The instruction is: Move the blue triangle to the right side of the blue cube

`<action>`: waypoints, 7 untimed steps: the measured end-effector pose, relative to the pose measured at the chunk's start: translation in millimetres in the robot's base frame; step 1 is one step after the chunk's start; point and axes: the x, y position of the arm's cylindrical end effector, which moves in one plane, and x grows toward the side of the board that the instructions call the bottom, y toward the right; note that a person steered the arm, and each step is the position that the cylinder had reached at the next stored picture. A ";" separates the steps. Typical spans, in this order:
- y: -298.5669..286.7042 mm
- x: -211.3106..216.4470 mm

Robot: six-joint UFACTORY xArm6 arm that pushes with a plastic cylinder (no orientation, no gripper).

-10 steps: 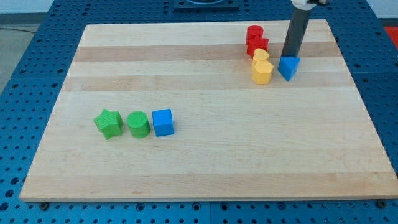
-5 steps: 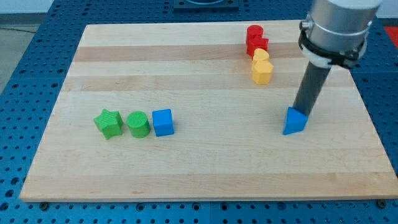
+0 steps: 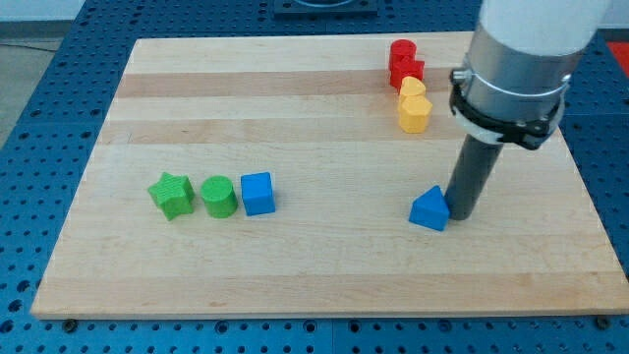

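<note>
**Ann:** Camera view shows the pale wooden board point(image 3: 324, 256) with its lengthwise grain, sitting on a blue perforated table point(image 3: 29, 147). How's the task looking?

**Bo:** Partway, I'd judge. My tip point(image 3: 458, 212) is touching the right flank of the blue triangle point(image 3: 429, 209), low on the board's right half. The blue cube point(image 3: 257, 193) sits well apart toward the view's left, so a long push leftward remains.

**Ann:** Any gripper?

**Bo:** None to report; it's a plain dark rod under a grey cylindrical arm, holding nothing.

**Ann:** And the small stuff?

**Bo:** Smooth matte blocks. A green star point(image 3: 171, 194) and green cylinder point(image 3: 218, 196) line up left of the cube, the cylinder just beside it. Two red blocks point(image 3: 404, 62) and two yellow blocks point(image 3: 414, 104) cluster near the top, shapes unclear.
</note>
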 end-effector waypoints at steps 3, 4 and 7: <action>-45.1 35.5; -55.4 10.3; -95.9 -29.3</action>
